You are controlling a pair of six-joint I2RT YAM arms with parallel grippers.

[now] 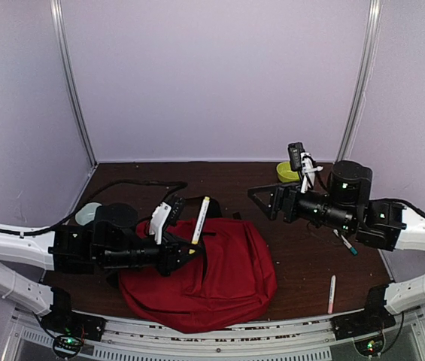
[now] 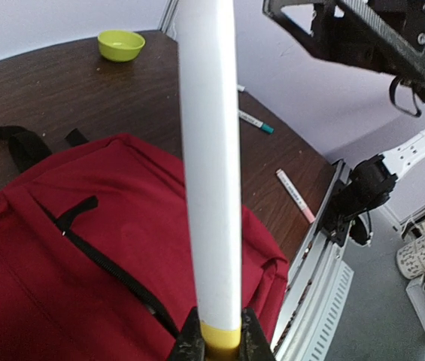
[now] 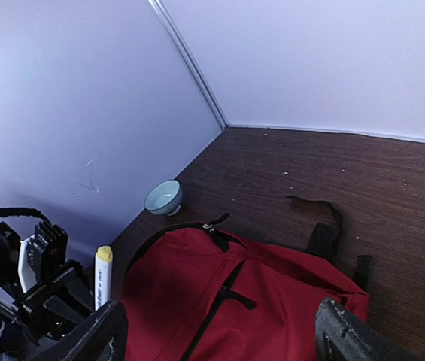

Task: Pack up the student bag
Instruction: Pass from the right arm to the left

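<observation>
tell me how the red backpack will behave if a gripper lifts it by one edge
The red backpack lies flat and slumped, so it will probably sag and fold when lifted. It looks nearly empty, so likely light. Its loose black straps may trail.

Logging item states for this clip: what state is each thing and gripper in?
student bag: lying flat, zips look closed.
yellow-capped marker: gripped at its cap end.
left gripper: shut on the yellow-capped marker.
right gripper: open, empty.
green bowl: upright, empty.
pale blue bowl: upright.
teal-capped marker: lying on table.
pink marker: lying on table.
</observation>
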